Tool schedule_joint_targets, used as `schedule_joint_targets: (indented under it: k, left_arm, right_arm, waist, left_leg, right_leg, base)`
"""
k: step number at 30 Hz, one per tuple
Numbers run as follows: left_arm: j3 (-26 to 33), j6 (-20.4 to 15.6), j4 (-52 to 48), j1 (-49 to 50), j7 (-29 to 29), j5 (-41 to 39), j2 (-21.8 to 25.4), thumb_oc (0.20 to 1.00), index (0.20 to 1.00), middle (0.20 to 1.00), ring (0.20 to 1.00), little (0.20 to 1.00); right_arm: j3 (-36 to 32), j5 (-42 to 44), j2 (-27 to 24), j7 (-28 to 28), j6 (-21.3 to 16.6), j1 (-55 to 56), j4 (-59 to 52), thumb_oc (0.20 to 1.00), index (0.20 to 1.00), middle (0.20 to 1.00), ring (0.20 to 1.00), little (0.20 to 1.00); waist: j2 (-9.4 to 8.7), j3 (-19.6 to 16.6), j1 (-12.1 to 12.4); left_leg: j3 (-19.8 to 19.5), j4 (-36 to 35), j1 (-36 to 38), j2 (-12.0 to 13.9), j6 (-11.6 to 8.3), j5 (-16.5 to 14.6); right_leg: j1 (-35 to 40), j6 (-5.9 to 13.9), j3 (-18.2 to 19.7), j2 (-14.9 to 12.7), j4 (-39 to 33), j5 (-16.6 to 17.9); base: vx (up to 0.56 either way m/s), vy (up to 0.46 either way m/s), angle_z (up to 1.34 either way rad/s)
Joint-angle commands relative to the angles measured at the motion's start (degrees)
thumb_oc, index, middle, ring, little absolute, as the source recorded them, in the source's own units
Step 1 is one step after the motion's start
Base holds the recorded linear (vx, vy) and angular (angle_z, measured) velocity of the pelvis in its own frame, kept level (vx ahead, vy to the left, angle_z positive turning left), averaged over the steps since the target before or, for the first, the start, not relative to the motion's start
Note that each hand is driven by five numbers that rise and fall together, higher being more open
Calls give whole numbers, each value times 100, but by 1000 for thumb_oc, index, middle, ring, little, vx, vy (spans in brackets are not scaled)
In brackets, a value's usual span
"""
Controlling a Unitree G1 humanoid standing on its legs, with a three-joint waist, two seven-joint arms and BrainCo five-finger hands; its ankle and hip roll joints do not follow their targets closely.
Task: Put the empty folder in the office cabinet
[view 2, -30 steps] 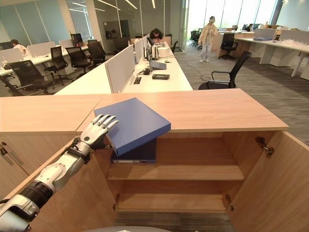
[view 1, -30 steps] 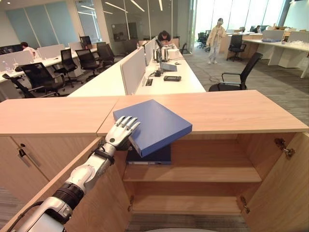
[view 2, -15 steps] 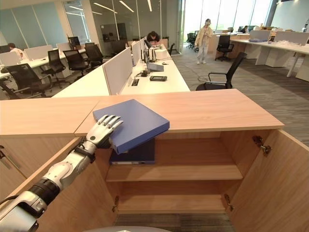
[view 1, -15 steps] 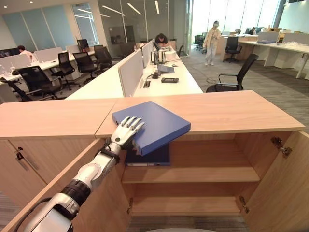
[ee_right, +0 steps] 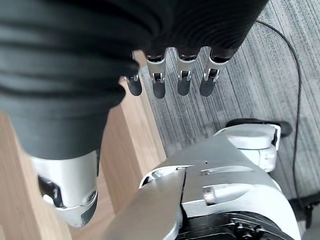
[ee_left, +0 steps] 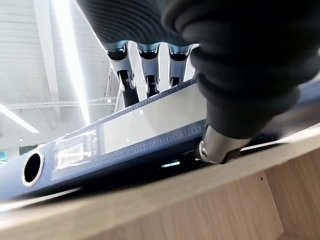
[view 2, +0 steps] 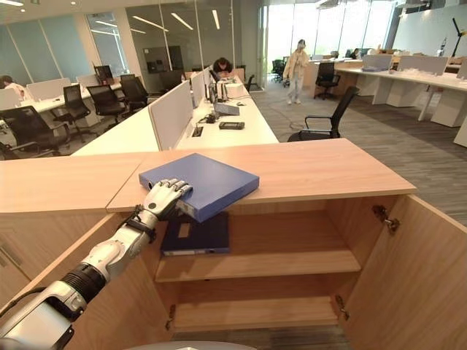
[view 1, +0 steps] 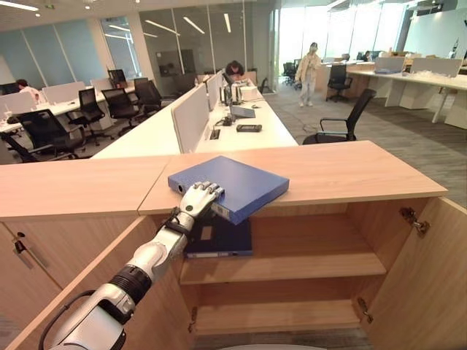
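A blue folder [view 1: 235, 184] lies on the wooden cabinet top [view 1: 350, 171], its near corner jutting past the front edge above the open compartment. My left hand [view 1: 198, 199] grips the folder's near left end. In the left wrist view its fingers [ee_left: 150, 75] lie over the folder [ee_left: 125, 135] and the thumb presses from below. A darker blue folder [view 1: 222, 240] lies flat on the upper shelf [view 1: 306, 262] inside. My right hand [ee_right: 182, 82] hangs with straight fingers above the grey carpet, beside a cabinet door.
Both cabinet doors stand open, the right door [view 1: 430, 292] at the lower right and the left door [view 1: 87, 292] under my left arm. A lower shelf [view 1: 292, 313] is bare. Behind the cabinet are office desks, chairs and several people.
The camera has shifted. The blue folder, which tilted down over the front edge, now lies flatter and further back on the cabinet top. My left hand has closed on its end.
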Motion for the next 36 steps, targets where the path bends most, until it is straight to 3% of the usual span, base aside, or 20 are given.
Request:
schedule_joint_targets:
  k: [1,17,22,27,31,36]
  left_arm:
    - [2,129,309,-666,21,-117,87,200,200,200,200,200]
    - [6,202,937,-348,-16,-170,-85,200,200,200,200,200]
    - [261,89,182,-197,-177,-411,-69,200,200,200,200,200]
    - [695,-297,-1326,235,-556,-1051,-67,200,200,200,200,200]
    - [1166,-827,-2793,966,-1142,-2495,-113,200,200,200,200,200]
    - [1616,-1125,-3904,1855,-1954,-3989,86,200,200,200,200,200]
  right_arm:
    - [-8,107,102,32,-116,-78,335,1000,1000,1000,1000,1000]
    - [37,62,167,89,-98,211,296,1000,1000,1000,1000,1000]
    - [-17,82,218,37,-121,227,329,1000,1000,1000,1000,1000]
    - [-126,234,266,-11,-162,38,340,1000,1000,1000,1000,1000]
    - [-363,668,244,-95,-315,-438,205,1000,1000,1000,1000,1000]
    - [-490,1013,180,-85,-477,-794,-3,1000,1000,1000,1000,1000]
  waist:
    - [-198,80,-137]
    - [-233,35,-231]
    - [-283,53,-138]
    - [-304,120,13]
    - [-236,184,145]
    - [-235,-68,289]
  left_leg:
    - [136,965,148,-128,149,-902]
    - [157,833,471,-148,163,-963]
    - [123,612,578,-109,132,-864]
    - [27,342,384,-65,119,-592]
    - [-81,-187,-362,41,79,-36]
    - [-191,-866,-1172,103,-48,595]
  right_leg:
    - [1556,492,-595,-431,-1248,600]
    - [1728,525,-568,-498,-1208,572]
    - [1783,509,-582,-413,-1344,626]
    - [1600,432,-581,-208,-1660,856]
    - [918,446,-543,122,-2205,1217]
    - [226,501,-701,442,-2776,1459]
  base:
    - [0,0,0]
    - [30,-7,-2]
    - [6,-9,-2]
    - [-105,-17,1]
    - [-365,-28,2]
    - [-278,-41,10]
